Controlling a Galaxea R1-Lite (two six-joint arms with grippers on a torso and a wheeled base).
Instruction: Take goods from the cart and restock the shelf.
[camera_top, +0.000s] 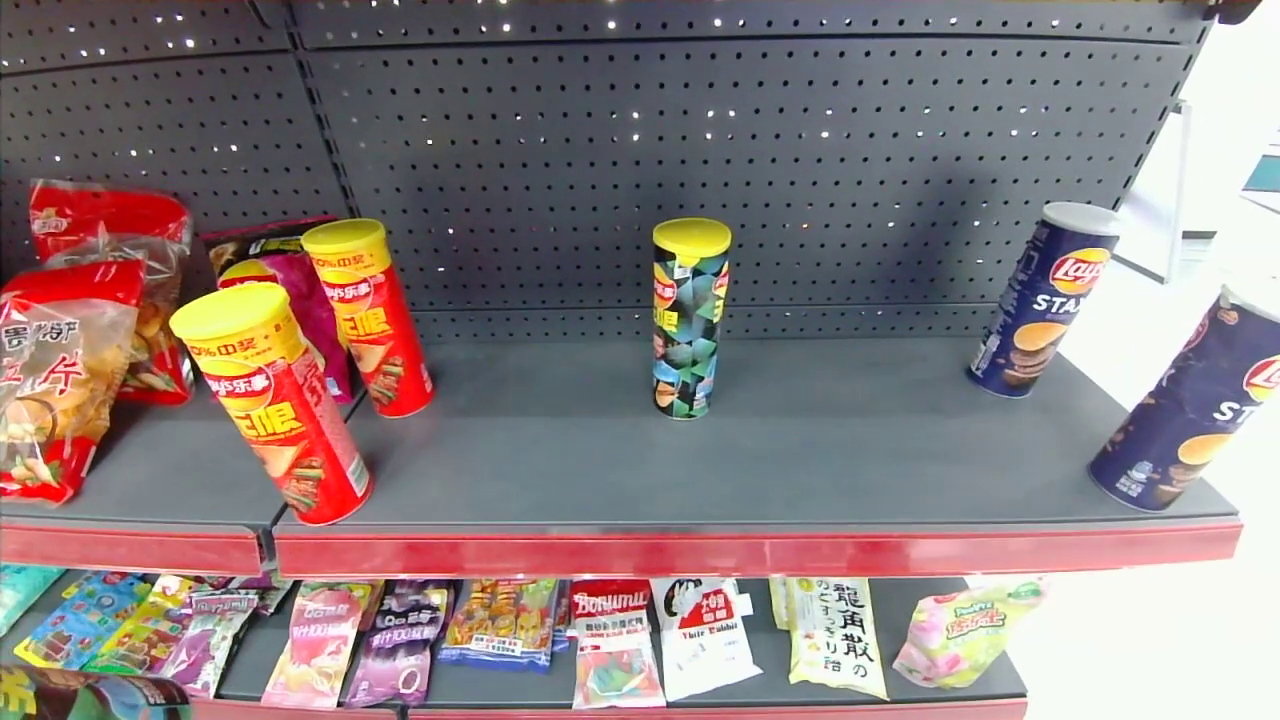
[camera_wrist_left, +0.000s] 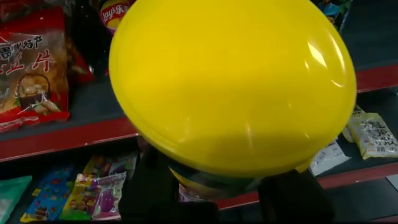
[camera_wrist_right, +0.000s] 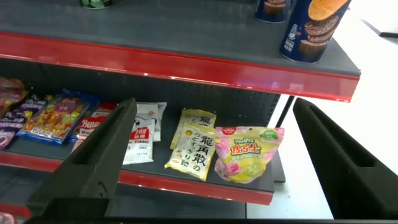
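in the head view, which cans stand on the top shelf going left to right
front red can → rear red can → patterned can with yellow lid → navy can → second navy can

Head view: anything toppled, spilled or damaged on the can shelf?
Nothing stands out. The red cans, patterned can and navy cans all stand on their bases; no spill or dents show.

Shop aisle: dark pegboard-backed shelf (camera_top: 800, 450), red price rail (camera_top: 750, 552); crisp tubes (camera_top: 270, 400) at 9 and 3 o'clock; snack packets (camera_top: 830, 635) on lower tier, 6 o'clock.
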